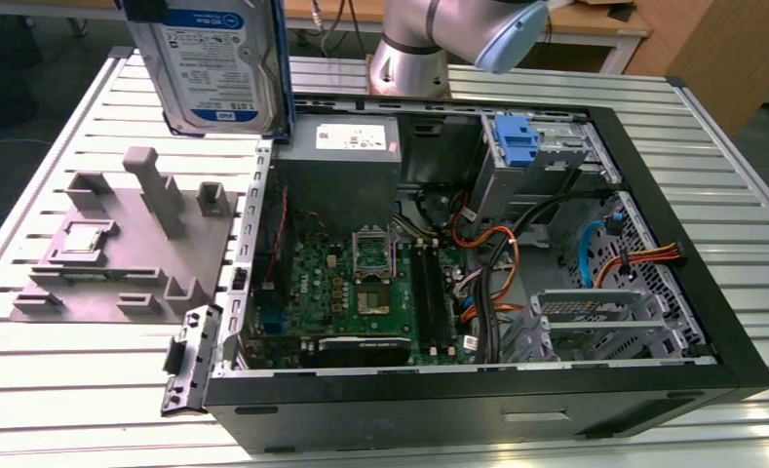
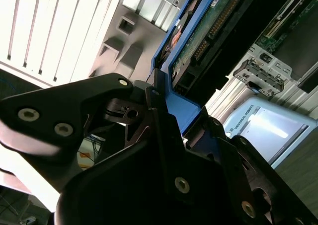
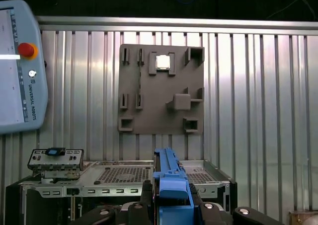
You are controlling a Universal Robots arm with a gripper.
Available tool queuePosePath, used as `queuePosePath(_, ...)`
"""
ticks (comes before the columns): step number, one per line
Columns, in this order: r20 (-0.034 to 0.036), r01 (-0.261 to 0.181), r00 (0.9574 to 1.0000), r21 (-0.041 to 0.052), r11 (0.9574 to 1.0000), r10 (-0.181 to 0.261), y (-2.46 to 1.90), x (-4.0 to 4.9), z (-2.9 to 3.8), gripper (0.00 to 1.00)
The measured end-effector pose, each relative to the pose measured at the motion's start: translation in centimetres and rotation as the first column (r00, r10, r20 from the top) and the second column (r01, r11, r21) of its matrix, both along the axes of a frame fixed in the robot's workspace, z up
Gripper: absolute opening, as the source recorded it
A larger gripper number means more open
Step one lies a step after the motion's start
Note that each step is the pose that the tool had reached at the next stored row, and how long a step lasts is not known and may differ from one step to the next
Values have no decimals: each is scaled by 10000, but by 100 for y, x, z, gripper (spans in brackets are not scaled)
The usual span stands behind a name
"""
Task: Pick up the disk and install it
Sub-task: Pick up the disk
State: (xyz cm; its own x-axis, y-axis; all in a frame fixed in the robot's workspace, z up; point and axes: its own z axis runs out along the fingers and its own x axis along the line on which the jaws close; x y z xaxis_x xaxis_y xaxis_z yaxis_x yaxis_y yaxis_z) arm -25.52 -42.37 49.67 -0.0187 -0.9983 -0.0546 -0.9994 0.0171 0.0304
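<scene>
The disk (image 1: 215, 68), a silver-grey drive with a white-and-blue label in a blue carrier, hangs upright in the air. In the exterior view it is at the upper left, above the far left corner of the open computer case (image 1: 696, 322). My gripper (image 3: 171, 207) is shut on the carrier's blue edge (image 3: 170, 183), with a dark finger on each side. In the second wrist view the disk's green circuit-board side (image 2: 208, 31) faces the camera, and the gripper (image 2: 181, 113) clamps its blue frame.
The case lies on its side on a slatted metal table (image 1: 72, 390). Inside it are a motherboard (image 1: 358, 292), a grey power-supply box (image 1: 338, 156) and a drive cage with a blue latch (image 1: 520, 146). A grey fixture plate (image 1: 111, 253) sits at the exterior view's left. A teach pendant (image 3: 20, 66) lies nearby.
</scene>
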Motion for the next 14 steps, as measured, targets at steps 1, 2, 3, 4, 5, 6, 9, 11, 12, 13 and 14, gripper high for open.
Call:
queuePosePath(1, 1, -1, 10000, 1, 10000, 1, -1, 4, -1, 37)
queuePosePath(2, 0, 0, 10000, 1, 10000, 0, -2, 7, -1, 37)
queuePosePath(3, 0, 0, 10000, 0, 10000, 0, -4, 9, -1, 37)
queuePosePath(4, 0, 0, 10000, 0, 10000, 0, -7, 10, -1, 37)
queuePosePath(5, 0, 0, 10000, 0, 10000, 0, -10, 10, -2, 37)
queuePosePath(6, 1, 0, 10000, 0, 10000, 0, -15, 10, -3, 37)
queuePosePath(9, 0, 0, 10000, -1, 10000, 0, -31, 10, -3, 37)
queuePosePath(11, -1, 0, 10000, -2, 10000, 0, -45, 10, -4, 37)
queuePosePath(12, 0, 0, 10000, -2, 10000, 0, -52, 10, -4, 37)
queuePosePath(13, 0, 0, 10000, -1, 10000, 0, -62, 10, -5, 37)
queuePosePath(14, 0, 0, 10000, -1, 10000, 0, -72, 10, -5, 37)
